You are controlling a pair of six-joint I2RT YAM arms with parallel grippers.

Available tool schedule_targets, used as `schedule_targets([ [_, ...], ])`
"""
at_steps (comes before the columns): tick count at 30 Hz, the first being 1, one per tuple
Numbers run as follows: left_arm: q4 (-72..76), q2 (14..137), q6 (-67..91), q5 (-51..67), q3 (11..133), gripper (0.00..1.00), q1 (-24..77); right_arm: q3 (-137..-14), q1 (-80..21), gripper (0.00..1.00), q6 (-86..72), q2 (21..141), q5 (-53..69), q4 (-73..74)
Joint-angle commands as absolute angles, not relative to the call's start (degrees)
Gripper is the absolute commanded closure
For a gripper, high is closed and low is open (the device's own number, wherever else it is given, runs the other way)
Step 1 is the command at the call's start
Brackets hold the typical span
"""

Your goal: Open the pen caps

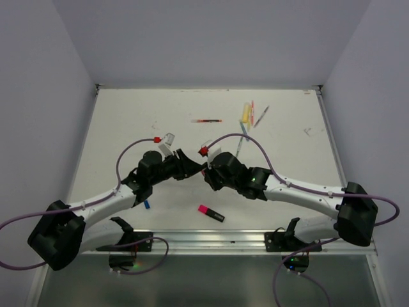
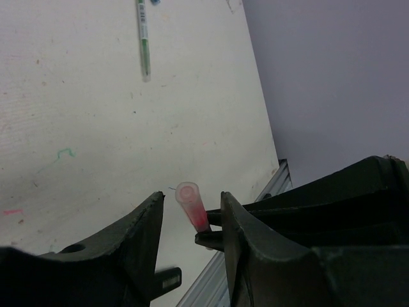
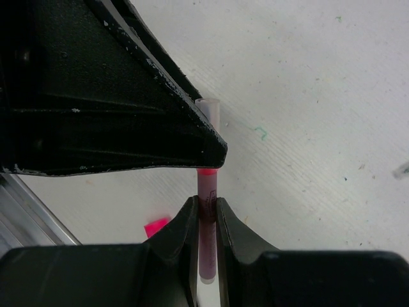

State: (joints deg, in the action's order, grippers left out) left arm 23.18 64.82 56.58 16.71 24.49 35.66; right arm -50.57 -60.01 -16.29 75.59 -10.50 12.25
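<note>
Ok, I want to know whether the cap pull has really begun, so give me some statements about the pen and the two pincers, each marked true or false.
1. The right pincer is shut on the pen. True.
2. The left pincer is clamped tight on the cap. False: its jaws stand apart on either side of the pale cap, with a gap showing.
3. A pink-and-black highlighter lies on the table near the arms' bases. True.
4. Nothing lies at the far side of the table. False: a cluster of pens lies at the far right.
</note>
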Motion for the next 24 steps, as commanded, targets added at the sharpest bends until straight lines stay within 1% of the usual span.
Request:
schedule_targets([
  [1, 27.2, 65.3, 57.0, 16.4, 25.8, 0.56, 36.0, -52.3, -60.0, 1.00, -16.9, 73.1, -10.1, 9.8],
  [4, 27.7, 65.7, 57.1, 16.7, 25.8, 0.59, 36.2, -52.2, -60.0, 1.00, -16.9, 73.0, -9.8, 9.3],
  [7, 27.9, 65.8, 57.2, 16.7, 25.8, 0.65, 36.2, -52.4, -60.0, 1.00, -17.0, 73.0, -9.8, 9.4],
  [10, 28.1, 65.9, 57.2, 17.0, 25.9, 0.78, 36.3, -52.1, -60.0, 1.00, -17.2, 73.0, -9.7, 9.2],
  [11, 28.2, 66.0, 57.2, 17.0, 25.9, 0.93, 36.3, -51.9, -59.9, 1.00, -17.2, 73.0, -9.7, 9.2],
  [12, 28.2, 66.0, 57.2, 17.2, 25.9, 1.00, 36.4, -51.8, -60.0, 1.00, -17.3, 72.9, -9.8, 9.1],
  [14, 28.7, 66.0, 57.5, 17.3, 25.8, 1.00, 36.4, -51.6, -60.0, 1.00, -17.5, 72.9, -10.0, 9.1],
  [16, 28.7, 65.8, 57.7, 17.4, 25.6, 1.00, 36.4, -51.3, -60.0, 0.77, -17.5, 72.8, -10.2, 9.1],
  [17, 28.9, 65.8, 57.8, 17.4, 25.5, 1.00, 36.5, -51.2, -60.0, 0.73, -17.4, 72.8, -10.5, 9.0],
  [20, 29.4, 65.7, 58.3, 17.6, 25.3, 1.00, 36.5, -51.0, -60.0, 0.50, -17.4, 73.0, -10.7, 8.8],
  [22, 29.4, 65.7, 58.5, 17.5, 25.2, 1.00, 36.5, -50.8, -60.0, 0.48, -17.4, 73.0, -10.6, 8.4],
  [24, 29.4, 65.4, 58.5, 17.4, 25.3, 1.00, 36.5, -50.7, -60.0, 0.51, -17.4, 73.4, -11.0, 8.3],
])
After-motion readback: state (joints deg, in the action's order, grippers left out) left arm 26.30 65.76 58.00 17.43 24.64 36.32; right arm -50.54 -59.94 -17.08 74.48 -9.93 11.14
